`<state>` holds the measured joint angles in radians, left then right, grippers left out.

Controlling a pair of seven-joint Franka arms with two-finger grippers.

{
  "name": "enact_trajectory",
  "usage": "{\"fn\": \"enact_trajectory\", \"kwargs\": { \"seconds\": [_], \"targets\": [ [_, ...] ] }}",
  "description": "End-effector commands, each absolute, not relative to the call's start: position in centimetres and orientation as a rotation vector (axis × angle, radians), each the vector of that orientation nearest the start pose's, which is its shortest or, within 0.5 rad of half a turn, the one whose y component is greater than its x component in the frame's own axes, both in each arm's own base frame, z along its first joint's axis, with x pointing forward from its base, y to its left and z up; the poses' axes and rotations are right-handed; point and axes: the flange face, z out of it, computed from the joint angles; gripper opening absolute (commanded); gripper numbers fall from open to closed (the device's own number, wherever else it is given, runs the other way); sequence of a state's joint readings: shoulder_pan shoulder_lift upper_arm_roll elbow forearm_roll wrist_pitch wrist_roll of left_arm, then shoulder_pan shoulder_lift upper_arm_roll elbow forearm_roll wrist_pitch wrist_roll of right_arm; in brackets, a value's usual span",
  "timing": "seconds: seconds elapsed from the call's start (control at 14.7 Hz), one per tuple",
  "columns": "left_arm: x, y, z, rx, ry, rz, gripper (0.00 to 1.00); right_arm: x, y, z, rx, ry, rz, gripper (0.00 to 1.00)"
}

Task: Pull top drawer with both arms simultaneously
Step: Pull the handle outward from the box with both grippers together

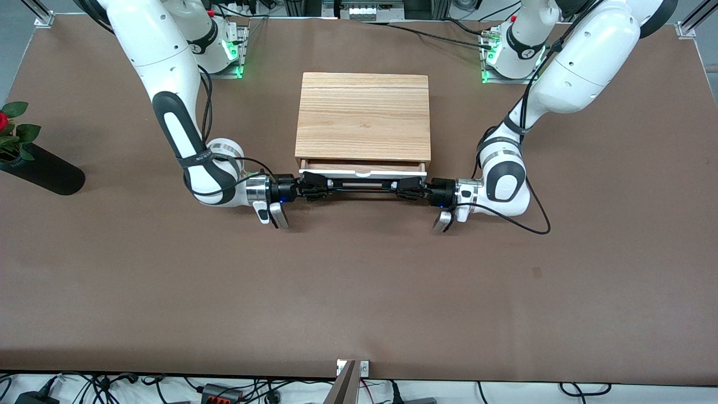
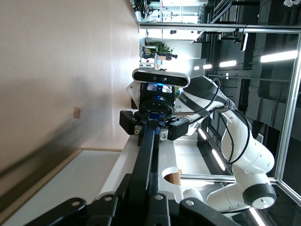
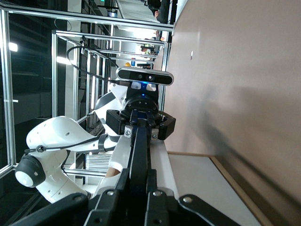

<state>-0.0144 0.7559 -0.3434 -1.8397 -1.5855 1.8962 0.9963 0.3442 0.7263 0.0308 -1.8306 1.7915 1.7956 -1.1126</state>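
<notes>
The top drawer point(image 1: 363, 174) stands a little way out of the light-wood box point(image 1: 363, 115); a thin strip of its wood tray shows above the white front panel. Its black bar handle point(image 1: 362, 188) runs across the front. My left gripper point(image 1: 412, 189) is shut on the handle's end toward the left arm. My right gripper point(image 1: 314, 187) is shut on the end toward the right arm. In the left wrist view the left gripper point(image 2: 143, 183) clamps the handle point(image 2: 146, 150), with the right gripper point(image 2: 153, 125) at the bar's other end. In the right wrist view the right gripper point(image 3: 139, 183) clamps the handle point(image 3: 138, 150).
A black vase point(image 1: 42, 168) with a red rose lies at the right arm's end of the table. A metal post point(image 1: 345, 384) stands at the table edge nearest the front camera. Brown table point(image 1: 359, 292) stretches in front of the drawer.
</notes>
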Motion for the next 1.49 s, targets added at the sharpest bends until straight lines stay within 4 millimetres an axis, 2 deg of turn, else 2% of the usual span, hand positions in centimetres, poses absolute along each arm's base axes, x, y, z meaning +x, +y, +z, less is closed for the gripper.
{"fn": "enact_trajectory", "kwargs": {
  "seconds": [0.0,0.27,0.68,0.81,0.88,0.95,1.02,1.09,1.15,1.29,1.36,1.43],
  "targets": [
    [59.0,-25.8,17.4,1.611,-0.021,0.012,0.05,58.3,29.9,16.8,-1.579,-0.132,-0.076,0.02],
    [60.0,-25.7,18.0,1.625,-0.026,0.043,0.05,59.8,29.5,15.9,-1.594,-0.124,-0.105,0.02],
    [61.2,-25.9,18.6,1.652,-0.041,0.094,0.05,60.4,29.4,15.8,-1.606,-0.121,-0.120,0.04],
    [61.6,-25.6,18.9,1.655,-0.045,0.107,0.05,60.4,29.3,15.8,-1.607,-0.119,-0.120,0.13],
    [61.7,-25.5,18.8,1.658,-0.045,0.108,0.05,60.4,29.3,15.9,-1.606,-0.120,-0.121,0.41],
    [61.7,-25.4,18.7,1.660,-0.046,0.110,0.05,60.2,29.4,15.6,-1.611,-0.116,-0.120,0.99],
    [61.7,-25.4,18.7,1.660,-0.046,0.110,0.07,60.2,29.3,15.5,-1.635,-0.109,-0.128,1.00],
    [61.7,-25.4,18.6,1.661,-0.048,0.111,0.11,60.4,29.0,15.6,-1.655,-0.104,-0.140,1.00],
    [61.7,-25.5,18.2,1.663,-0.042,0.109,0.29,60.3,29.2,15.7,-1.657,-0.106,-0.140,1.00],
    [62.6,-26.1,18.6,1.673,-0.050,0.136,0.94,60.4,29.2,16.1,-1.659,-0.108,-0.146,1.00],
    [62.8,-26.0,18.6,1.688,-0.046,0.146,1.00,60.6,29.0,16.5,-1.658,-0.109,-0.154,1.00],
    [63.1,-26.0,18.9,1.689,-0.046,0.155,1.00,60.7,28.9,16.9,-1.658,-0.102,-0.153,1.00]
  ]
}}
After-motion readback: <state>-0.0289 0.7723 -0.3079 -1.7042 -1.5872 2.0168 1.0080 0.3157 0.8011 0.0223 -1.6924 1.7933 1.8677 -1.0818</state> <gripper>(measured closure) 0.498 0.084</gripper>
